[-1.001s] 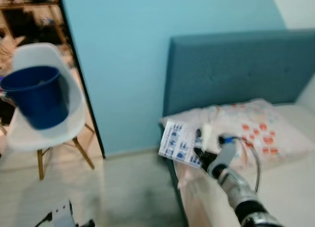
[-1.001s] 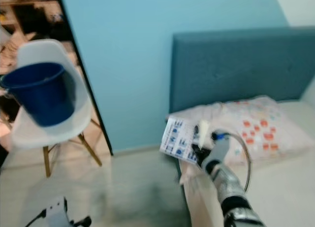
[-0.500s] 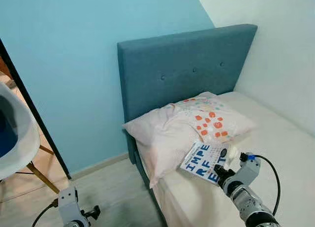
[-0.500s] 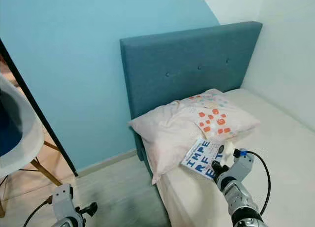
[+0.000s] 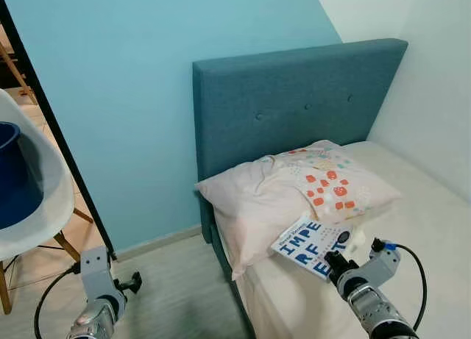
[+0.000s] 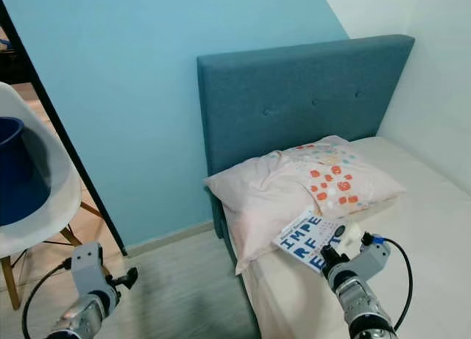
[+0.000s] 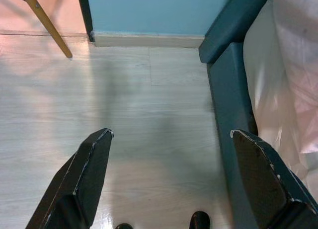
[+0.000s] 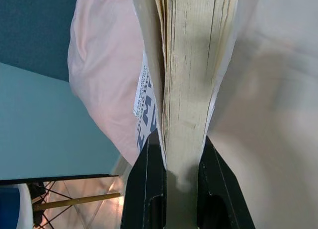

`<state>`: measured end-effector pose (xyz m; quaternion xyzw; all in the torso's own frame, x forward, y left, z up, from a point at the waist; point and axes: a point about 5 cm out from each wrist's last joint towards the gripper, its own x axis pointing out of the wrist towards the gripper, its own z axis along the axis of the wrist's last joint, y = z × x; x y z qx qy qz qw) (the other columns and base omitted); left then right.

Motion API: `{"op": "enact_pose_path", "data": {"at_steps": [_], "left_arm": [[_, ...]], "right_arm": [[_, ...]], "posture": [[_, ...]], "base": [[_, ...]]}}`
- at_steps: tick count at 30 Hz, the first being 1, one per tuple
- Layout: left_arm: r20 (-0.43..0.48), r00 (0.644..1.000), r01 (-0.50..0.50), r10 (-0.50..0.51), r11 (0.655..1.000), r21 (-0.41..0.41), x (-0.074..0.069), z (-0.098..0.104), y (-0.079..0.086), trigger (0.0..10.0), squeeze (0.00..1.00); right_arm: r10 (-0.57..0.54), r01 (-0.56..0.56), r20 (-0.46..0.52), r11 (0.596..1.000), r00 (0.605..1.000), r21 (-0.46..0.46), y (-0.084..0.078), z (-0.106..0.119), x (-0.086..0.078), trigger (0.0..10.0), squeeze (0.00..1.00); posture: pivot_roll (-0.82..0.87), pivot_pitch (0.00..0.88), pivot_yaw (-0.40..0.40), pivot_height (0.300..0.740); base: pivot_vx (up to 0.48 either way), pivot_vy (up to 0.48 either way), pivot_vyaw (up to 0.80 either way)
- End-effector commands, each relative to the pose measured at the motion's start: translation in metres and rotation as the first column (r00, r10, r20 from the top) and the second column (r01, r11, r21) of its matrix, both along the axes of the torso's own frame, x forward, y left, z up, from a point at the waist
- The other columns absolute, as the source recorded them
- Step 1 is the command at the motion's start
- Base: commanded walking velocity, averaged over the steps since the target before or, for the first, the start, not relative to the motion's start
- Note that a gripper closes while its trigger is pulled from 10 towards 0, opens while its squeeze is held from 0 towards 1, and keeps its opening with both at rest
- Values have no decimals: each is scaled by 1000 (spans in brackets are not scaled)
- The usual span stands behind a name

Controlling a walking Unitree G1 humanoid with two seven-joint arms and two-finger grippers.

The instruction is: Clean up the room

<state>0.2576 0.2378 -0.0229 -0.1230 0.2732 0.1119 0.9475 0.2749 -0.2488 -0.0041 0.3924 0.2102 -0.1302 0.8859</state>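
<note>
My right gripper point(image 5: 336, 262) is shut on a white book point(image 5: 315, 245) with large blue letters on its cover. I hold it just above the near edge of the bed point(image 5: 434, 229), right in front of the pink pillow point(image 5: 294, 195). In the right wrist view the book's page edges point(image 8: 186, 80) sit clamped between the two black fingers point(image 8: 147, 189). My left gripper point(image 7: 169, 179) hangs open above the pale wood floor point(image 7: 124, 119), beside the bed's teal frame point(image 7: 228, 80).
A teal headboard point(image 5: 294, 96) stands against the light blue wall. At the left a white chair point(image 5: 40, 214) carries a blue bucket point(image 5: 11, 173). A dark door frame point(image 5: 59, 133) runs down beside the chair. A white wall borders the bed on the right.
The camera swung right from the chair toward the bed, then slightly back. My right gripper, still holding the book, has come down in front of the pillow.
</note>
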Motion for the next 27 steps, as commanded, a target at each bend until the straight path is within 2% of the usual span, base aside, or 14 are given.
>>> {"op": "enact_pose_path", "data": {"at_steps": [1, 10, 16, 22, 27], "left_arm": [[9, 1000, 0, -1, 1000, 24, 2, 3, 5, 10000, 0], [18, 999, 30, -30, 999, 36, 3, 3, 0, 10000, 0], [11, 999, 30, -30, 999, 37, 0, 1, 1, 10000, 0], [5, 999, 32, -32, 999, 44, -2, 0, 3, 10000, 0], [6, 999, 35, -36, 998, 46, -2, 0, 3, 10000, 0]], "right_arm": [[-29, 29, 9, 999, 1000, 22, -2, 1, 0, 10000, 0], [-61, 61, 11, 998, 998, 23, -5, 1, -1, 10000, 0], [-110, 110, -5, 994, 994, 4, -15, 1, -4, 10000, 0], [-186, 185, -57, 982, 981, -32, -26, -5, -15, 10000, 0], [-213, 212, -82, 977, 974, -16, -25, -12, -22, 10000, 0]], "posture": [[-33, 0, -32, 675], [-31, 0, -28, 645], [-27, 0, -27, 625], [-25, 0, -22, 600], [-24, 0, -17, 585]], "base": [[0, 0, 0], [0, 0, 0], [0, 0, 0], [0, 0, 0], [0, 0, 0]]}}
